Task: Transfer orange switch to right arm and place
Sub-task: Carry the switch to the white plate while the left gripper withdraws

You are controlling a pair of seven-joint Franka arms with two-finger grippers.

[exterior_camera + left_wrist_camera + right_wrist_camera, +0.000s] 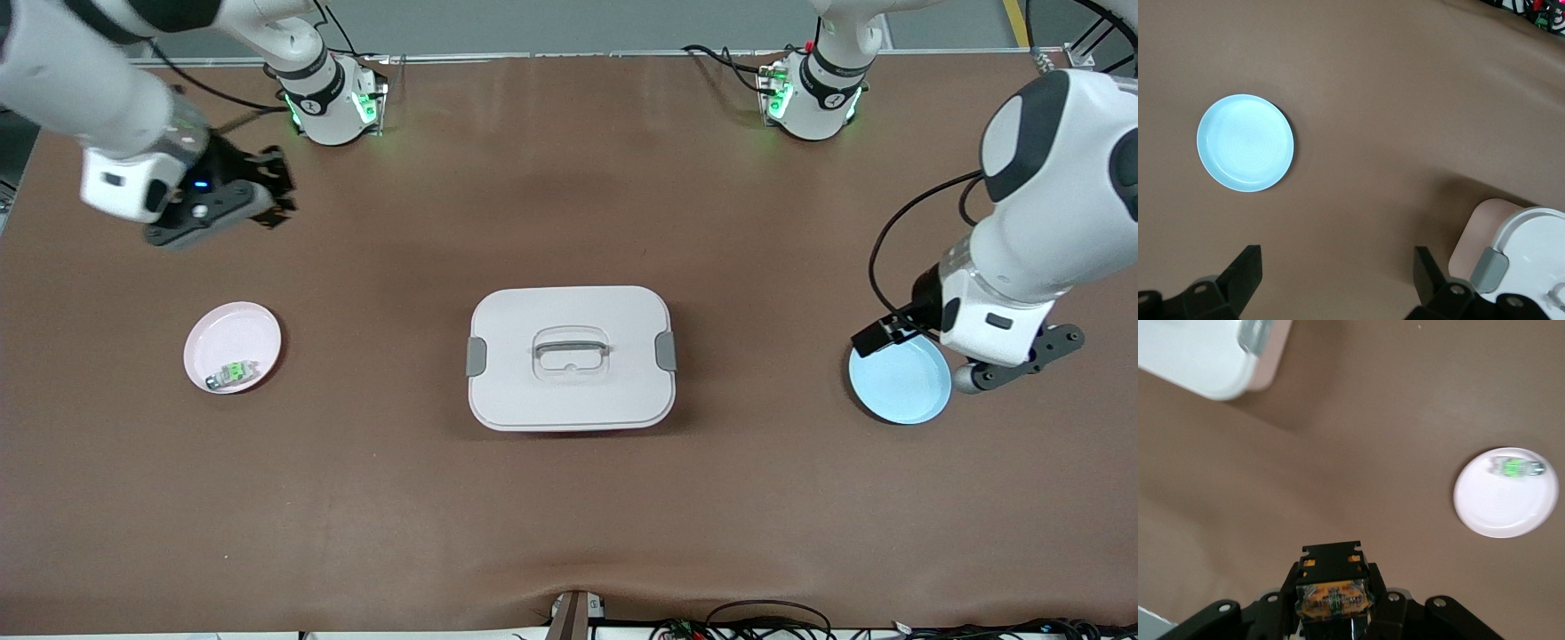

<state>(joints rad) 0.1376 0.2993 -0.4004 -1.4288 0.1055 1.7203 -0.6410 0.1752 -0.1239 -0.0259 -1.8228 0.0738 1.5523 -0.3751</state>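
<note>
- The tiny black blocky orange switch [1332, 587] is pinched between the partly open fingers of the right gripper [267, 191]; in the right wrist view its orange band is seen seated squarely between the jaws.
- The right gripper is held up in the air over bare brown table [569, 524] toward the right arm's end, at about ten o'clock from the white lidded container [569, 356] in the front view.
- The hand-over is judged to be done already, since the part sits in the right arm's grasp and nothing is carried by the other arm.
- The round pale pink plate [233, 347] lies at roughly six o'clock from the right gripper in the front view, and a tiny green-and-silver part [233, 373] rests on it near the rim nearest the front camera.
- That plate is judged the likely drop spot; a descent over its bare area would be called for, clear of the green part.
- The left gripper [1335, 277] is held with its fingers spread wide and empty, waiting above the rim of the round light blue plate [898, 387] toward the left arm's end of the table.
- The blue plate is seen bare in the left wrist view.
</note>
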